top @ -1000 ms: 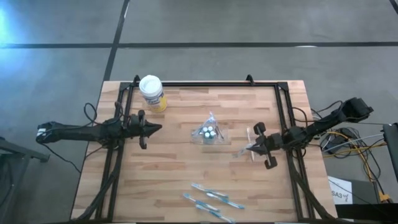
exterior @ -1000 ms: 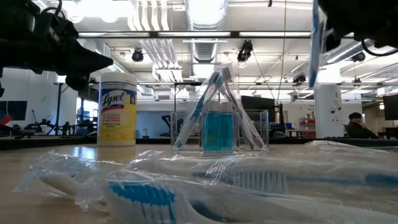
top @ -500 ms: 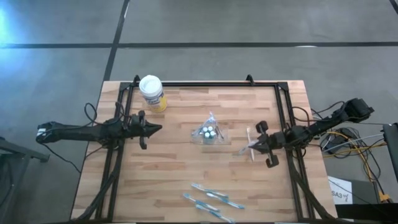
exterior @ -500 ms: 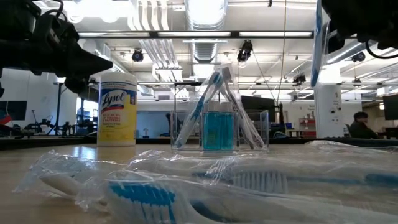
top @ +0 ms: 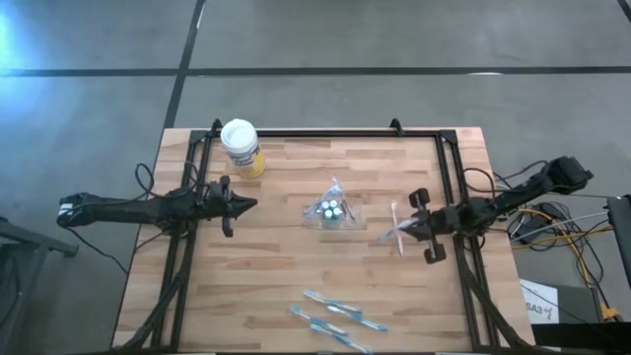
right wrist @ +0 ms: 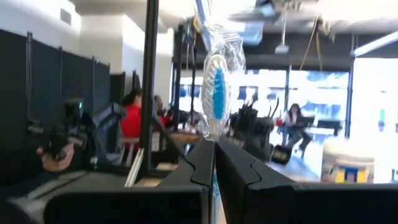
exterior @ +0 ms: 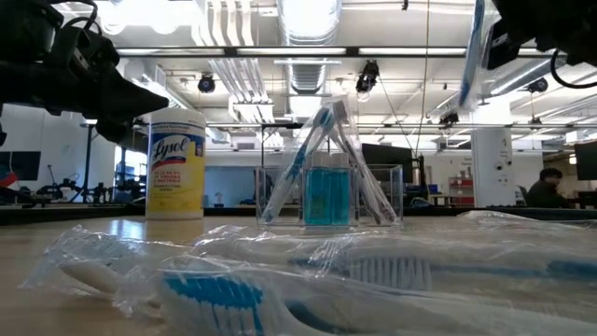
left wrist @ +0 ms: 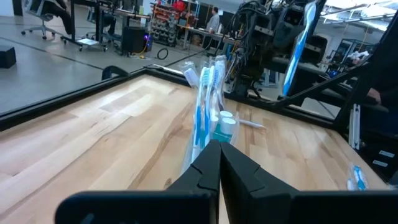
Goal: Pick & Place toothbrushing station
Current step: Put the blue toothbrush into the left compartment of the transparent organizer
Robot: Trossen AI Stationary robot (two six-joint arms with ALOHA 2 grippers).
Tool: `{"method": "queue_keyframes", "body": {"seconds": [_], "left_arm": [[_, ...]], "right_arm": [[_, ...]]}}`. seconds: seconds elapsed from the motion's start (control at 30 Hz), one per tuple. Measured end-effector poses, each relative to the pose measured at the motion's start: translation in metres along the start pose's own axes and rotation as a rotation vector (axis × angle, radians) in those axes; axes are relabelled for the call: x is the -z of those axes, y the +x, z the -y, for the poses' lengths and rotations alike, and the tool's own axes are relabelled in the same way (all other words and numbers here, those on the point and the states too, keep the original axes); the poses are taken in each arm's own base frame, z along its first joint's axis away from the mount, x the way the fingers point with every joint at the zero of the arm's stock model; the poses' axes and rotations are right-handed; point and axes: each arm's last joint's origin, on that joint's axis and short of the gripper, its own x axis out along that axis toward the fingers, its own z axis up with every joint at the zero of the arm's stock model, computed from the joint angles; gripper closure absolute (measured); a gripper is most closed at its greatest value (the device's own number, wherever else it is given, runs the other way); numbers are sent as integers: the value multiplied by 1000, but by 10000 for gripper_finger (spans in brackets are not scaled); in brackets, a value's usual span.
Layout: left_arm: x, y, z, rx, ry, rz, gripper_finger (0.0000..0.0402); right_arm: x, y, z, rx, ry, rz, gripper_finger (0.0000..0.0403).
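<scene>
Loose toothbrushes (top: 335,318): several wrapped blue-and-white brushes are seen lying flat at the table's near edge, at about 6 o'clock from the table's middle; in the low view they fill the foreground (exterior: 308,280).
Holder (top: 332,209): a clear holder is placed near the middle of the table, with toothbrushes leaned together in it like a tent and small white round-topped tubes (top: 331,208) gathered inside; it is shown upright in the low view (exterior: 328,191).
Left gripper (top: 252,203): it is held at about 9 o'clock from the holder, apart from it, pointed toward it; its fingers are pressed together with nothing between them (left wrist: 219,163).
Right gripper (top: 402,235): it is placed at about 4 o'clock from the holder, near the table's right side; its fingers are clamped on one wrapped toothbrush (top: 394,229).
Held toothbrush: it is lifted off the table and stood nearly upright, bristle head (right wrist: 215,93) up, as seen past the right fingers.
Canister (top: 241,146): a white-lidded yellow canister is stood at about 11 o'clock, near the far left corner of the table (top: 296,256).
</scene>
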Motion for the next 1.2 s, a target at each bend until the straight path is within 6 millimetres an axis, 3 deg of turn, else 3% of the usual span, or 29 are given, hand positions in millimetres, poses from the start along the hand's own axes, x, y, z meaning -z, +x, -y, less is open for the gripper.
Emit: {"method": "queue_keyframes", "body": {"seconds": [0.13, 0.67, 1.0, 1.1, 1.2], "left_arm": [[0, 0, 0, 0, -4, -1, 394], [1, 0, 0, -6, -8, -6, 394], [1, 0, 0, -2, -26, -6, 394], [-6, 0, 2, 35, -133, 62, 394], [-17, -2, 8, 182, -131, 125, 394]], "right_arm": [[-10, -5, 2, 31, -20, 50, 394], [-6, -37, 9, 68, -24, -138, 394], [-7, -40, 9, 70, 13, -129, 394], [-6, -39, 9, 69, 8, -146, 394], [-7, -37, 9, 69, 5, -133, 394]]}}
